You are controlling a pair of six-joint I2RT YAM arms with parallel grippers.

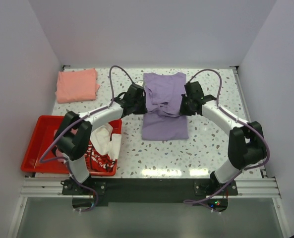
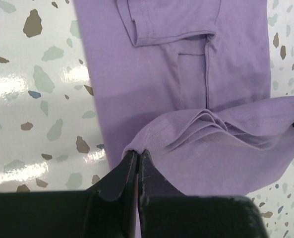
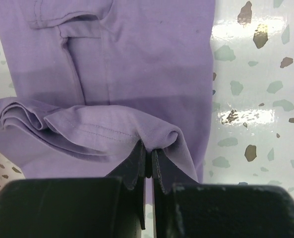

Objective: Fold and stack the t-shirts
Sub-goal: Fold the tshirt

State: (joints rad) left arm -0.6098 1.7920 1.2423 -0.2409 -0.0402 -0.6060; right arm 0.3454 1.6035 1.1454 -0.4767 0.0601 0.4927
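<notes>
Near left on the bench (image 1: pixel 186 153), the red tray (image 1: pixel 41 145) holds a crumpled white tee (image 1: pixel 106 140) with red print, too small to read. Only the top view catches more than a sliver of that tray.

Mid-bench: the purple tee (image 1: pixel 164 126) lies flat, running front to back, with a tool at each side. The left tool (image 1: pixel 143 105) is at its left edge and the right tool (image 1: pixel 183 105) at its right edge, cloth bunched between them. From above the wrists hide the fingertips, so over to the wrist cameras.

Left wrist: the left tool (image 2: pixel 138 154) is pinched tight on a raised fold of the purple tee (image 2: pixel 151 74), above the flat layer underneath. A sleeve lies flat just beyond.

Right wrist: the right tool (image 3: pixel 148 147) is clamped on the other end of that fold. Here a stitched hem shows on the purple tee (image 3: pixel 137 49), with ripples running off to the left.

Far left corner, top view only: the salmon tee (image 1: pixel 77 85), folded, well apart from the purple one.
</notes>
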